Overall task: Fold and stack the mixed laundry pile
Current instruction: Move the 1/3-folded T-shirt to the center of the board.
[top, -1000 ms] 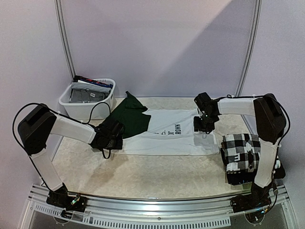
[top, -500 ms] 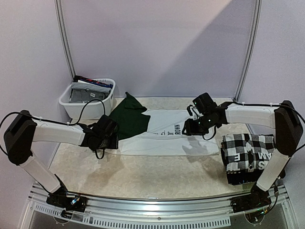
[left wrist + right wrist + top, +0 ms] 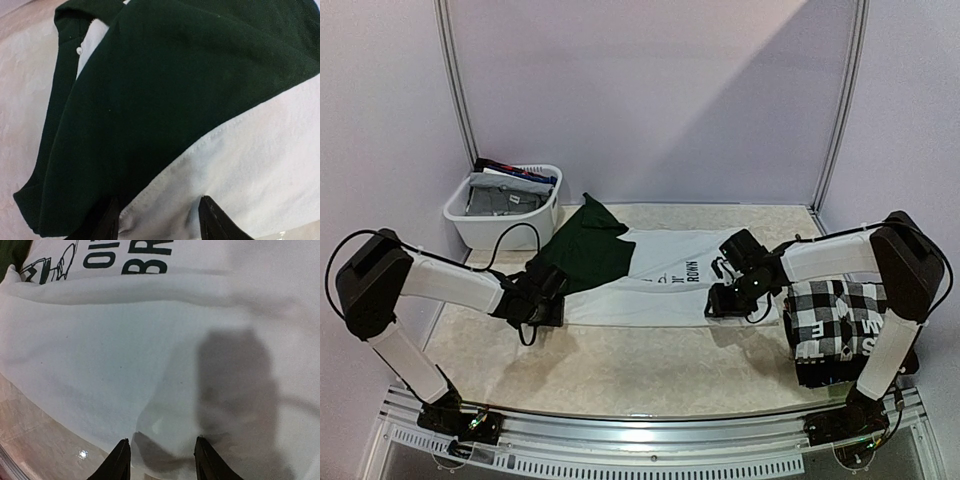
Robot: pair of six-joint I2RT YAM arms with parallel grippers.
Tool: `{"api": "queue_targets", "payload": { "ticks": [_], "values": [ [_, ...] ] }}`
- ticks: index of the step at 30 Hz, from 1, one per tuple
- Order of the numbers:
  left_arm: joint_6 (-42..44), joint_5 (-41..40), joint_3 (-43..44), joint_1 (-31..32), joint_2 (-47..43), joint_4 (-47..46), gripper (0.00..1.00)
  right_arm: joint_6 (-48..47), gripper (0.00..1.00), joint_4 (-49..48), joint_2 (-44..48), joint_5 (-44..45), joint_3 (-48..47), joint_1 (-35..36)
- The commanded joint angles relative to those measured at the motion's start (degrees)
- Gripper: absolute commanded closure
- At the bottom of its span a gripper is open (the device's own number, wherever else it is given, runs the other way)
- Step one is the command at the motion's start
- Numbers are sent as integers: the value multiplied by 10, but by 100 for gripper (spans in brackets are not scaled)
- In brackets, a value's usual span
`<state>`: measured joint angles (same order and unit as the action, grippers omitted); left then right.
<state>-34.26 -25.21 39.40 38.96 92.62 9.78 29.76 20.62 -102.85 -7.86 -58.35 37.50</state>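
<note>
The piece in hand is a white shirt (image 3: 660, 285) with a dark green part (image 3: 588, 250). It lies spread flat on the desk (image 3: 620, 370), just to the right of the basket (image 3: 460, 215) and nearer the arms. More of the laundry pile (image 3: 505, 195) sits inside the basket. Far to the right of the basket, a folded checkered shirt (image 3: 825, 315) lies on top of a black piece.

Both sets of jaws are down at the shirt's near hem. The left jaws are at the end closer to the basket, where green meets white. The right jaws are at the end away from it. In each wrist view the two fingers (image 3: 107, 222) (image 3: 120, 460) stand parted with the hem lying between them. Nothing looks pinched yet, though a small pucker shows between the right pair.

The shirt should be light, limp and easy to drag; it will sag and wrinkle wherever it is not held. I would pinch through the hem at both near corners together. The seams there look thick enough to give the jaws something to bite. Lifting evenly should keep the fold line straight. A shallow bite might catch only the top layer or slip off.
</note>
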Motion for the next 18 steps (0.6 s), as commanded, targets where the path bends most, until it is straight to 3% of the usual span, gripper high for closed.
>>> {"api": "queue_targets", "payload": {
  "ticks": [1,18],
  "values": [
    [-18,38,-35,1,2,26,44,27,56,-6,-22,3,39,16],
    [-131,48,-113,60,-96,137,45,120,58,13,38,45,148,100]
  ]
}}
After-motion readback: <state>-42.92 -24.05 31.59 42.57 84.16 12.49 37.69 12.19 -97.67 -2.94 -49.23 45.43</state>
